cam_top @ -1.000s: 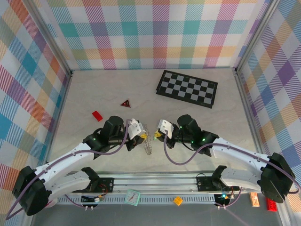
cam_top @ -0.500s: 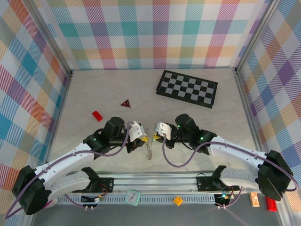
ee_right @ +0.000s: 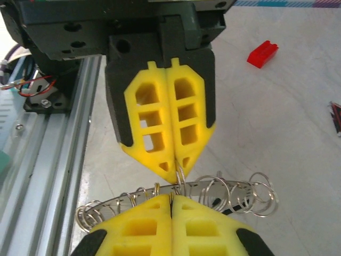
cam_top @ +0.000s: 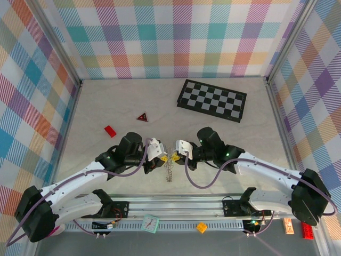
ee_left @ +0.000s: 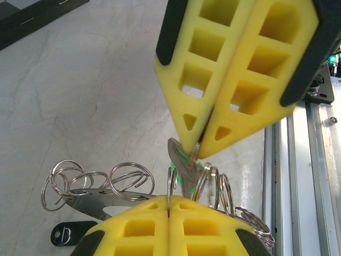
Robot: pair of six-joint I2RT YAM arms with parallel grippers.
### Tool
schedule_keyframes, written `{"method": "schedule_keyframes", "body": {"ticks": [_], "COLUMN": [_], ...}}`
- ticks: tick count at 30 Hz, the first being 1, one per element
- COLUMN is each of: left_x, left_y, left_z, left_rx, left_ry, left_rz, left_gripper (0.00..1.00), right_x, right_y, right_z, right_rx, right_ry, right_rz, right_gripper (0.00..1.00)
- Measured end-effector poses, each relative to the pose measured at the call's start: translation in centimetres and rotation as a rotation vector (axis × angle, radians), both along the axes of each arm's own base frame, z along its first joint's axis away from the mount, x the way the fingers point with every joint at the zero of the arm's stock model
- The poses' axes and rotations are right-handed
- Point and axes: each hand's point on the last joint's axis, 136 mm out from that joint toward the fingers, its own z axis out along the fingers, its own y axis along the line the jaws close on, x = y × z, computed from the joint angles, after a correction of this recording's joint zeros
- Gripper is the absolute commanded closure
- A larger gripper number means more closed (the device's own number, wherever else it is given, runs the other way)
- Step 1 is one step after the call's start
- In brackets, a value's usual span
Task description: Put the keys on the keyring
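Note:
The keyring (cam_top: 169, 172), a flat grey metal ring with many small wire loops on its rim, hangs between my two arms just above the table. My left gripper (cam_top: 163, 158) is shut on one of those wire loops, seen pinched between its yellow fingertips (ee_left: 169, 200). My right gripper (cam_top: 175, 157) is shut on a small silver key (ee_left: 181, 160) with a green tag. Its tips (ee_left: 198, 143) are almost touching the left ones. In the right wrist view my right gripper (ee_right: 171, 197) faces the left gripper (ee_right: 176, 169) across the keyring's band (ee_right: 198, 186). A small black clip (ee_left: 64, 233) lies under the ring.
A black-and-white checkerboard (cam_top: 212, 100) lies at the back right. A red triangle (cam_top: 142, 117) and a red block (cam_top: 110, 131) sit to the left of centre. The aluminium rail (cam_top: 176, 205) runs along the near edge, right behind the grippers. Plaid walls close in the table.
The two grippers have drawn closer together, the right one moving left with the key toward the left one. The keyring still hangs from the left gripper.

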Motion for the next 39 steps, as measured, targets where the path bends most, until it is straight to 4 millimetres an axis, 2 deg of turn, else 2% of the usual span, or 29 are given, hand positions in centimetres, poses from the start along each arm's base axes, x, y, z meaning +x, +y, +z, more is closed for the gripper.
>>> {"method": "schedule_keyframes", "body": {"ticks": [8,19,39], "left_x": [0.0,0.0,0.0], "left_y": [0.0,0.0,-0.1], "left_z": [0.0,-0.4,-0.8], "left_rx": [0.001,0.011,0.020], "left_ry": [0.001,0.012,0.023], "left_rz": [0.000,0.000,-0.001], "left_gripper": [1.00,1.00,1.00], "right_x": [-0.9,0.5,0.7], "right_y": [0.0,0.5,0.9], "right_z": [-0.6,-0.3,-0.9], "right_rx": [-0.017,0.002,-0.010], "right_ry": [0.054,0.037,0.051], "right_rz": [0.040,-0.023,-0.033], "right_gripper": [1.00,1.00,1.00]}}
